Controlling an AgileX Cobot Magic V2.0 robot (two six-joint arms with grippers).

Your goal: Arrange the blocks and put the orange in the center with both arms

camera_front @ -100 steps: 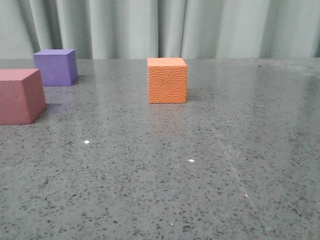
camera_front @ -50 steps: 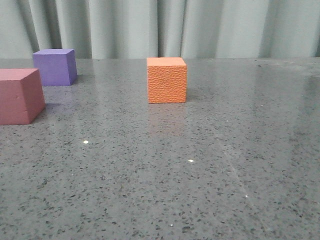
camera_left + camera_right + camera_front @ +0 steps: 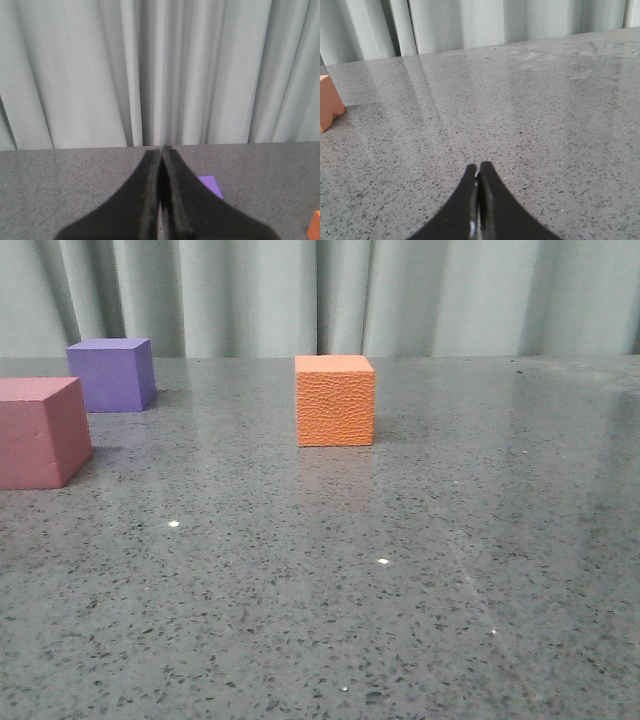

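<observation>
Nothing on the tabletop [image 3: 420, 570] has really moved since the earlier frames: all three cubes sit where they were, apart from a tiny shift of the whole front view. The orange cube [image 3: 335, 400] stands alone near the middle of the far half, so it may already be roughly where the centre of a row belongs. The purple cube [image 3: 112, 374] and the pinkish-red cube [image 3: 42, 432] both sit to the left, near each other but apart, the red one nearer the camera and cut by the frame edge. With both flank pieces on one side, my judgement is that one of them needs carrying to the right of the orange.

Neither arm shows in the front view. The left pincer [image 3: 161, 165] has its fingers pressed together, holding nothing, aimed toward the curtain [image 3: 100, 75], with a sliver of purple just beyond it. The right pincer [image 3: 478, 175] is likewise closed and empty, low over bare tabletop, the orange cube off at the frame edge; how high it rides is hard to tell.
</observation>
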